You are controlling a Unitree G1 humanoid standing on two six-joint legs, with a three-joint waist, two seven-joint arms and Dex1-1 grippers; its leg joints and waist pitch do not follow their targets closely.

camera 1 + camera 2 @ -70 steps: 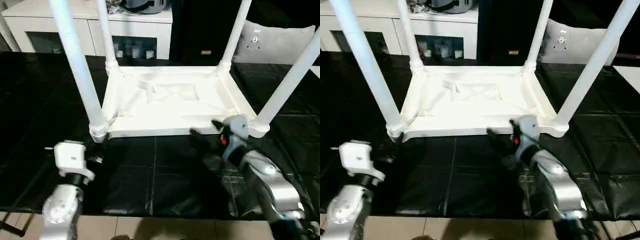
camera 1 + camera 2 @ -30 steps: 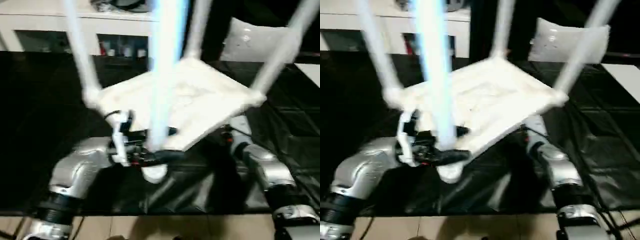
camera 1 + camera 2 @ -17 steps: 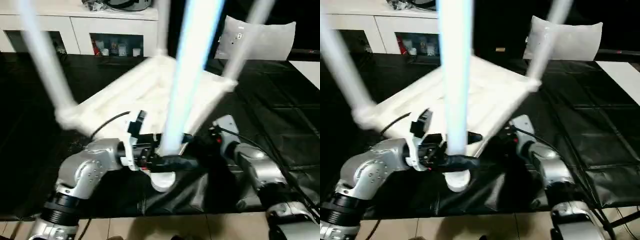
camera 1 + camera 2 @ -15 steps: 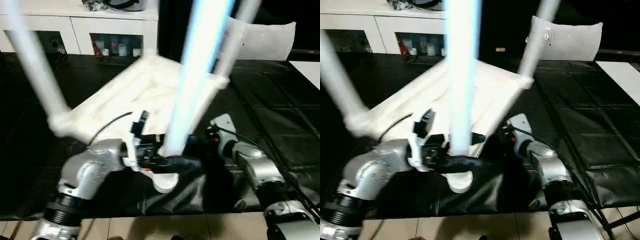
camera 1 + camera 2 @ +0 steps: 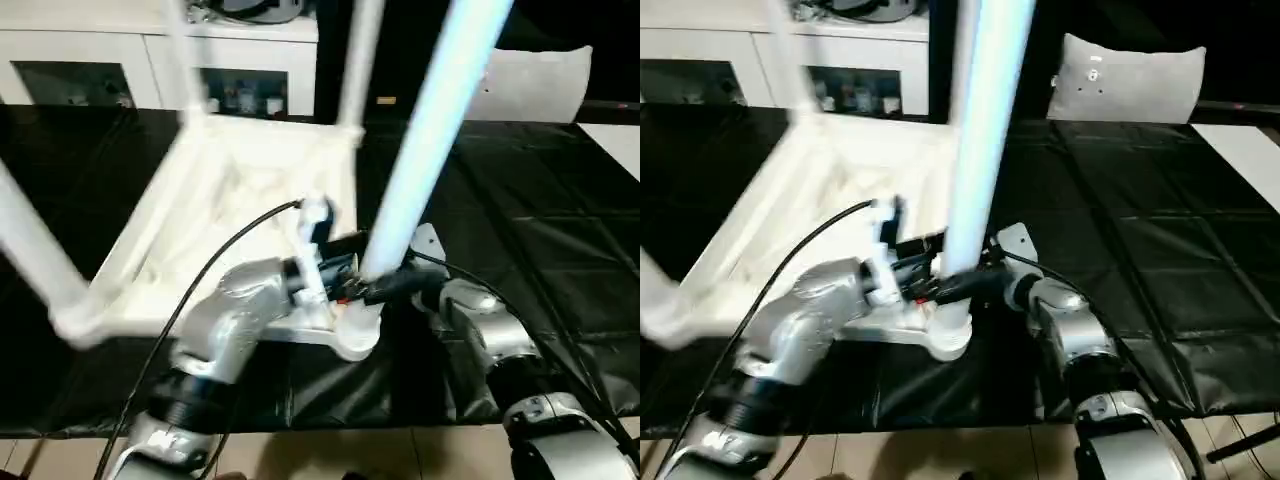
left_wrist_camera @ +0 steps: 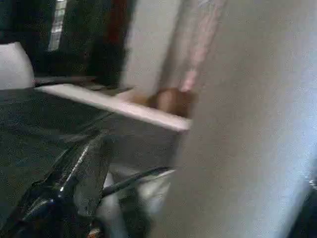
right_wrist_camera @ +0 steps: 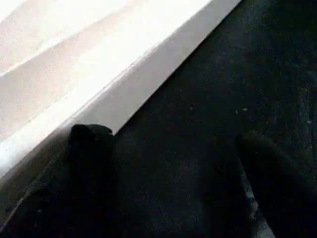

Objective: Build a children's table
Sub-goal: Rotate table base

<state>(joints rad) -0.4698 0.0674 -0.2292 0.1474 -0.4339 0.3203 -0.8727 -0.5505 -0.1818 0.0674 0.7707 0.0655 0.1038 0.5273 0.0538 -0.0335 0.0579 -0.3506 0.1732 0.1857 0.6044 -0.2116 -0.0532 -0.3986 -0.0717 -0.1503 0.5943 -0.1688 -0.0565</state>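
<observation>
upturned white table (image 5: pixel 230 190) on black-covered worktable (image 5: pixel 560 230), white cabinets (image 5: pixel 100 60) behind; both hands wide, l hand (image 5: pixel 375 290) round leg (image 5: pixel 430 160), r hand (image 7: pixel 163 183) empty

You have a large worktable (image 5: pixel 560 200) under a black, creased cover. The white children's table (image 5: pixel 230 200) lies upside down on it, ribbed underside up, its legs (image 5: pixel 430 140) rising toward the camera. One near corner socket (image 5: pixel 355 335) sits close to the worktable's front edge. Pale floor tiles (image 5: pixel 300 455) show below that edge.
</observation>
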